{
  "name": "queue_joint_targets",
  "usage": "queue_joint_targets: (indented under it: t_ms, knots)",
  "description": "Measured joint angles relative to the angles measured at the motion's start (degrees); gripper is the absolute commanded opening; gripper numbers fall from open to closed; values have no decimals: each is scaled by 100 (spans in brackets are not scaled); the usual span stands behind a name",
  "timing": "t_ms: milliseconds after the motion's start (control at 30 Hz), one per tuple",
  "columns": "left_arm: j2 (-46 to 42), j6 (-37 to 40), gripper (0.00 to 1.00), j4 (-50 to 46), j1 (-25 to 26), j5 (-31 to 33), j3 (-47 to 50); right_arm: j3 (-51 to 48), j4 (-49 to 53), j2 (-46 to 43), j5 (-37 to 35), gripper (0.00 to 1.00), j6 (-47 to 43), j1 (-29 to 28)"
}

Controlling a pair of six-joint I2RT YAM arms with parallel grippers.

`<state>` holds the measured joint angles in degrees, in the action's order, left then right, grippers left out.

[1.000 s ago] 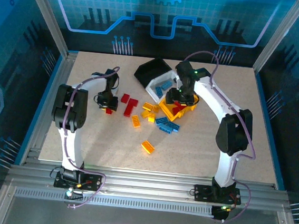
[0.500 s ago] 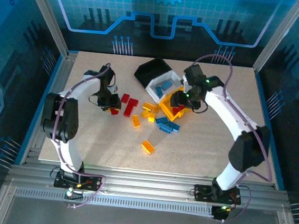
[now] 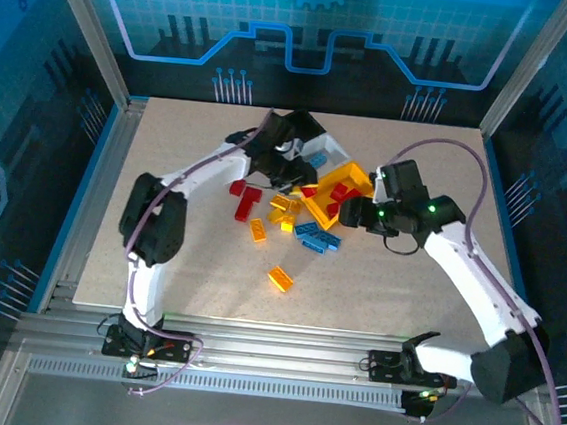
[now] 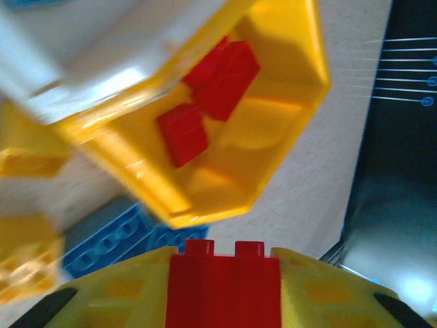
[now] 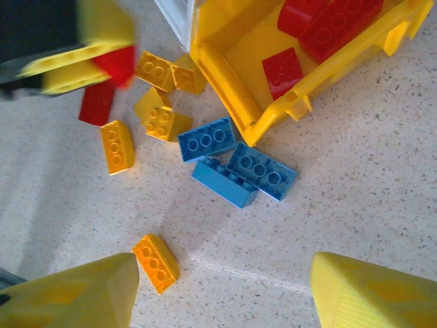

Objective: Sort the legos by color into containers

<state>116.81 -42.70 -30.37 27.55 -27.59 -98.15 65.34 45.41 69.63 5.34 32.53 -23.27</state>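
My left gripper (image 3: 293, 180) is shut on a red lego (image 4: 224, 283), held between its yellow fingers just left of the yellow container (image 4: 287, 137), above the table. That container (image 3: 352, 179) holds several red legos (image 4: 222, 75). It is joined to a white container (image 3: 304, 154) with blue legos inside and a black container (image 3: 283, 132). My right gripper (image 5: 225, 294) stands open above the table with nothing between its fingers, to the right of the yellow container. In front of the container lie three blue legos (image 5: 263, 171). Orange legos (image 5: 156, 263) and red legos (image 3: 249, 204) are scattered to the left.
The left gripper (image 5: 82, 61) with its red lego shows at the top left of the right wrist view, close to the pile of orange legos (image 5: 160, 119). One orange lego (image 3: 279, 277) lies apart, nearer the front. Bare table lies to the right and front.
The left arm has swung right from the red legos to the containers with a red lego in its grip. The right arm has pulled back from the yellow container toward the right.
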Motion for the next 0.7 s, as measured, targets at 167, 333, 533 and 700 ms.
queue_joint_targets:
  t_ms: [167, 333, 533, 700]
  knots:
    - [767, -393, 36, 164, 216, -13, -809, -367, -48, -490, 70, 69, 111, 4]
    - [1357, -505, 38, 74, 365, 48, -1513, -459, -4, -568, 74, 69, 96, 7]
    - [1773, -501, 45, -177, 490, 122, -2124, -459, 83, -584, 70, 69, 4, 9]
    - [1786, -492, 51, -313, 498, 144, -2210, -459, 127, -632, 70, 69, -42, 9]
